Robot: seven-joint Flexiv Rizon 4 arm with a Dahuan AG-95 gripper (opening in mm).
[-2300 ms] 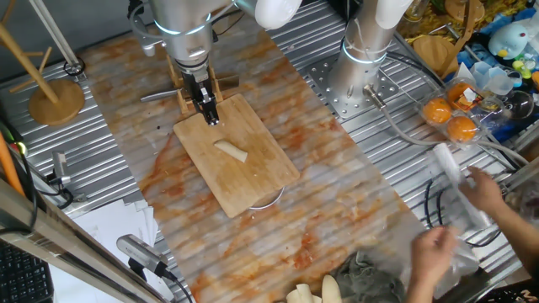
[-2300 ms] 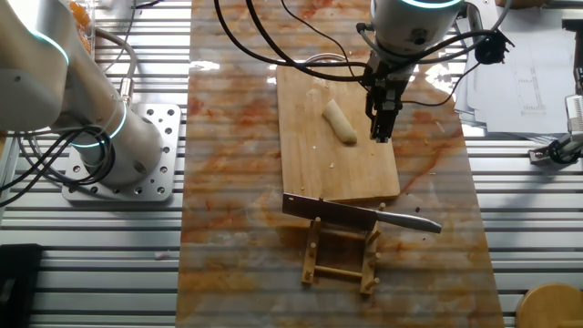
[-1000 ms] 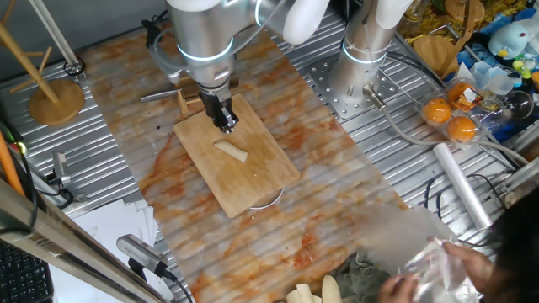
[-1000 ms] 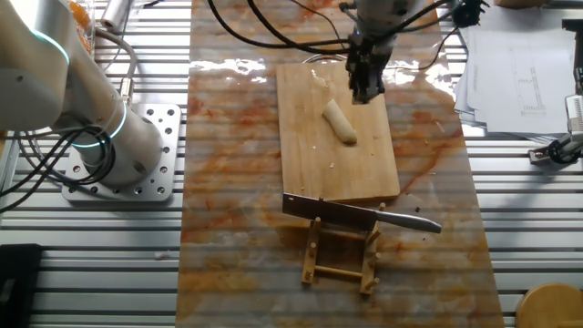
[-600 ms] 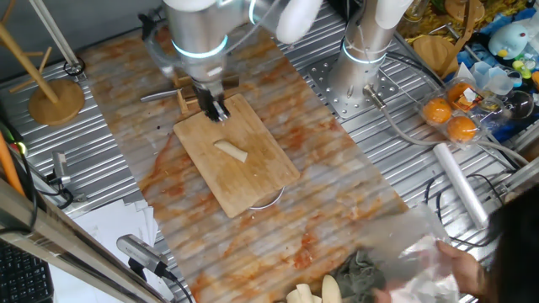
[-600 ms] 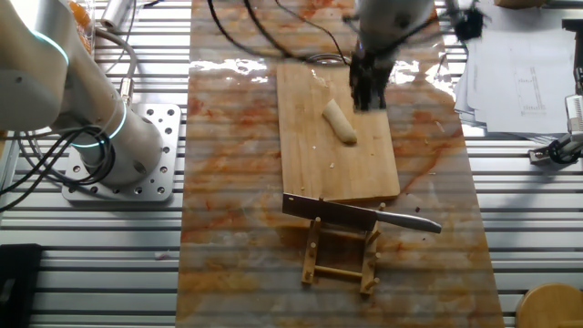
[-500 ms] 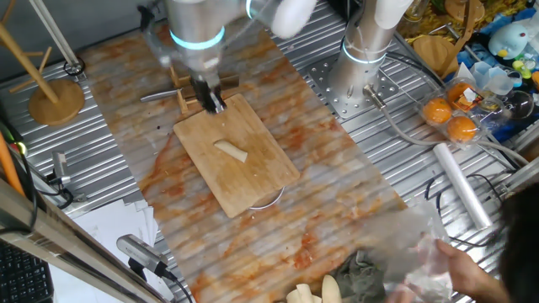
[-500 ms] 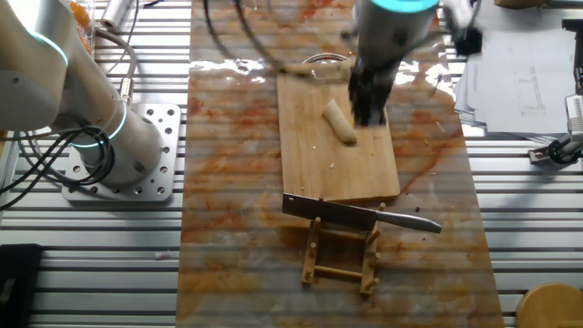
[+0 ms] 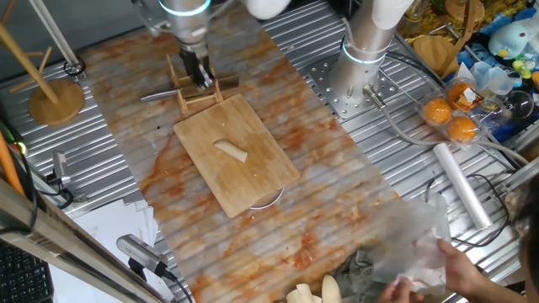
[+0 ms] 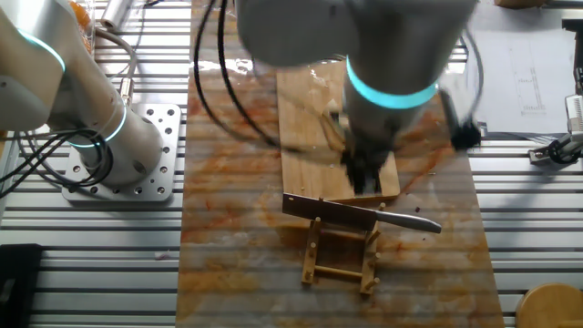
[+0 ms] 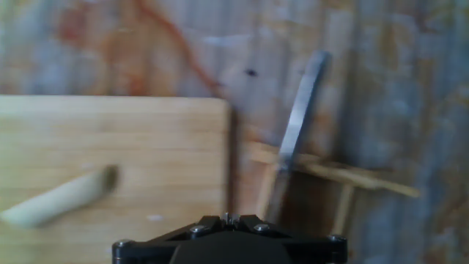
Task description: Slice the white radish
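The white radish [image 9: 230, 151] is a pale stick lying whole on the wooden cutting board [image 9: 261, 172]. In the hand view the radish [image 11: 57, 199] lies at lower left on the board [image 11: 132, 139]. My gripper [image 9: 200, 78] hangs over the wooden knife rack [image 9: 199, 91] beyond the board's far end, apart from the radish. Its fingertips [image 11: 229, 218] appear pressed together with nothing between them. The knife [image 10: 357, 215] rests across the rack [image 10: 342, 257], with my gripper [image 10: 364, 179] just above it. My arm leaves the radish in plain sight in one fixed view. The knife blade [image 11: 297, 128] shows ahead of the fingers.
A second arm's base [image 9: 364, 52] stands right of the board. A person's hands with a plastic bag [image 9: 414, 251] move at the lower right. A film roll [image 9: 461, 183], oranges [image 9: 449, 119] and a wooden stand [image 9: 56, 99] lie around the mat.
My gripper has left the spot over the board next to the radish and travelled to the knife rack. The radish has not moved. The person's hands shifted with the bag.
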